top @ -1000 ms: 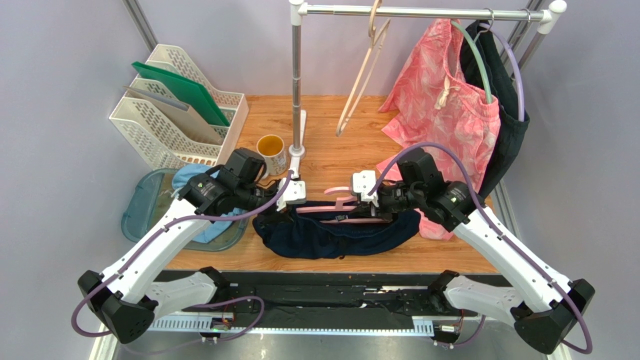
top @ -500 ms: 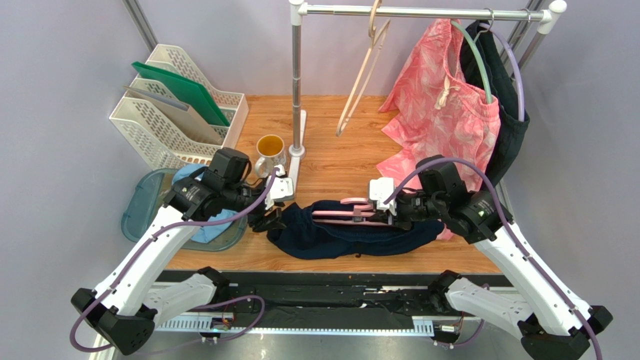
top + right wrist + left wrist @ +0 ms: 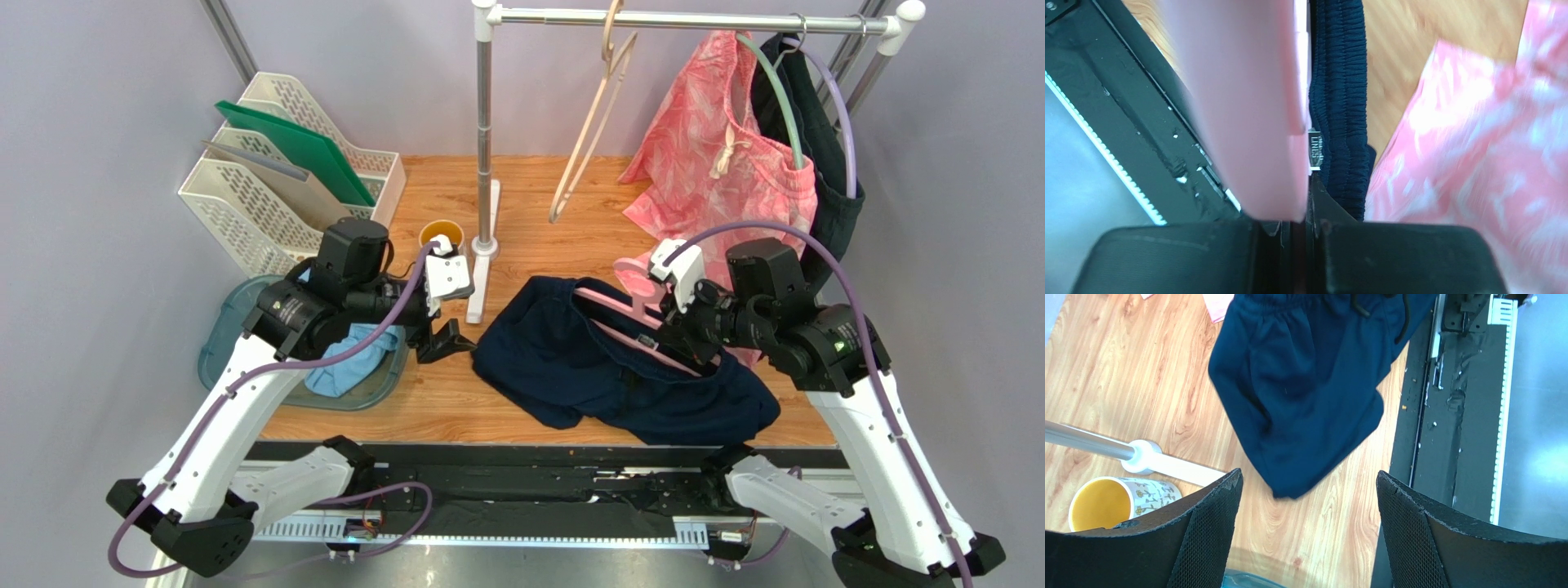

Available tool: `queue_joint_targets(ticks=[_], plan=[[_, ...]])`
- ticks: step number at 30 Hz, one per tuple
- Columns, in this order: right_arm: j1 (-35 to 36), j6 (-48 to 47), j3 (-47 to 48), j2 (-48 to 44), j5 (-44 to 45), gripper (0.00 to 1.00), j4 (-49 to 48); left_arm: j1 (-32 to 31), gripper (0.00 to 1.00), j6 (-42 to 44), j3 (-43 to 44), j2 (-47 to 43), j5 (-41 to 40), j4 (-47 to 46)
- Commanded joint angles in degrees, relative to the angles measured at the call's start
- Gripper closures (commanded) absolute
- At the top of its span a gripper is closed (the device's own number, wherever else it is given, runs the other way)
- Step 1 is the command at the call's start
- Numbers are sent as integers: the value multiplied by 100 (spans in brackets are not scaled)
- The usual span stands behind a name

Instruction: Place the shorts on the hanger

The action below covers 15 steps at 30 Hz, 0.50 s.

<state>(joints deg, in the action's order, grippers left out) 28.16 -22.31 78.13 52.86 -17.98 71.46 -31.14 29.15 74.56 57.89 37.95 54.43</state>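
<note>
Closed in on the left, far and right sides by plain grey-lilac walls (image 3: pixel 111 123), with no window in view. Lit softly and evenly, without hard shadows. Furnished with a warm-grained wooden table (image 3: pixel 521 239), bordered along its near edge by a black strip (image 3: pixel 540 478). Fitted left of the table's middle with a chrome clothes rail (image 3: pixel 485 135) on a white foot, its bar reaching over the far right corner. Framed behind both far corners by slanting metal struts (image 3: pixel 229 39).

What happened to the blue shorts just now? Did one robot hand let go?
Yes. The left gripper opened, let go of the shorts and rose. The right gripper, still shut on the hanger, swung right, dragging the shorts along. The cup and clothes rail stayed put.
</note>
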Motion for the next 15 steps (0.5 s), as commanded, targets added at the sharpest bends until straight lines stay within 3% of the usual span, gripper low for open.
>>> queue_joint_targets(ticks=[1, 6, 15], plan=[[-187, 920, 527, 119, 653, 100, 263, 20, 16, -427, 172, 65, 72, -302], [-1117, 1536, 1186, 522, 673, 100, 395, 20, 16, -515, 199, 30, 19, -398], [-2077, 1905, 3470, 1805, 348, 100, 255, 20, 15, -515, 164, -49, -7, -416]])
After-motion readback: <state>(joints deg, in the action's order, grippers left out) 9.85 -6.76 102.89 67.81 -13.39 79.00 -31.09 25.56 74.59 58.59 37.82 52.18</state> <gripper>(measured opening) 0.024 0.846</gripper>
